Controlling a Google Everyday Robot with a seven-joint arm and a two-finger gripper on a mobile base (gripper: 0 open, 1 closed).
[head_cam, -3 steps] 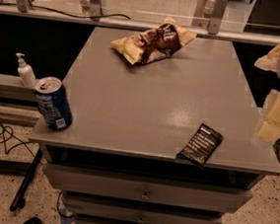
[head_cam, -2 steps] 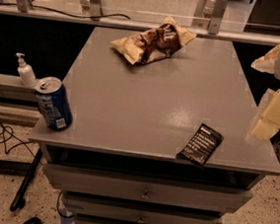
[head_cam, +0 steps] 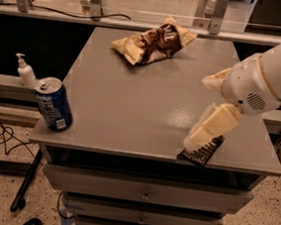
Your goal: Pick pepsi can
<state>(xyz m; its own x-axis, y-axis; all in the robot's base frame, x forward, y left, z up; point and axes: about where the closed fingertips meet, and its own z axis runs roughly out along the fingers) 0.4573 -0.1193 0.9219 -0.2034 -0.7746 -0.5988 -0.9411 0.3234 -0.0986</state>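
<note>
The pepsi can [head_cam: 54, 103] is dark blue with a silver top and stands upright on the front left corner of the grey table [head_cam: 131, 103]. My gripper [head_cam: 206, 126] comes in from the right on a white arm and hangs over the front right of the table, just above a dark flat packet [head_cam: 204, 151]. It is far to the right of the can and holds nothing that I can see.
A brown and tan snack bag [head_cam: 155, 41] lies at the back middle of the table. A white pump bottle [head_cam: 25, 71] stands on a lower ledge behind the can. Drawers [head_cam: 142, 194] sit under the tabletop. Cables lie on the floor at left.
My arm and gripper have moved left from the right edge, in over the table's front right, and now partly cover the dark packet. The can has not moved.
</note>
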